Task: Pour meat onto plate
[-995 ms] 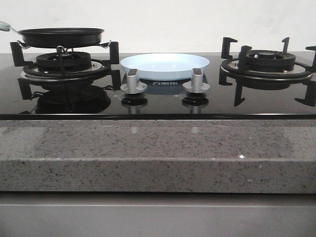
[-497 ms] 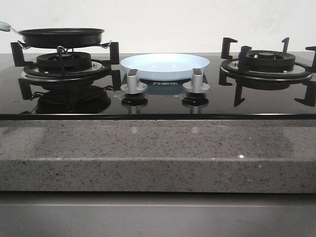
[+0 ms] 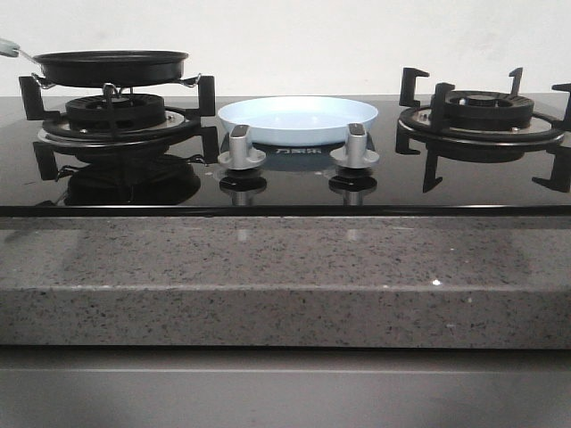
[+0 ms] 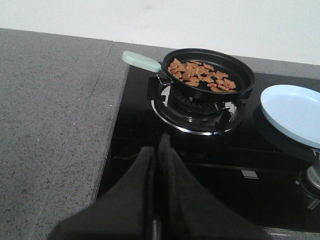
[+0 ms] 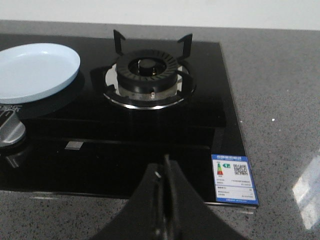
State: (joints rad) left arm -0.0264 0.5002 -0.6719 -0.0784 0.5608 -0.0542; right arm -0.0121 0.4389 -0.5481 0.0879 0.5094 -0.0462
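Meat in the pan, plate bare, both grippers pressed together.
The meat (image 4: 201, 75) lies heaped in one black frying pan (image 4: 210, 75) on the left burner (image 4: 197, 107); one plate (image 3: 298, 119) sits between two burners, behind two knobs (image 3: 241, 147). Left gripper (image 4: 157, 150) and right gripper (image 5: 165, 172) hold nothing.

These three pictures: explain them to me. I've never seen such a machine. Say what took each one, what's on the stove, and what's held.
A two-armed robot faces a gas stove. One picture looks forward from the robot; its arms are out of sight there. The other two come from cameras on its wrists, so the dark shapes at their lower edges are the left gripper and right gripper, both shut and holding nothing. A black pan of meat sits on the left burner. An empty plate lies between the burners. The right burner is bare.
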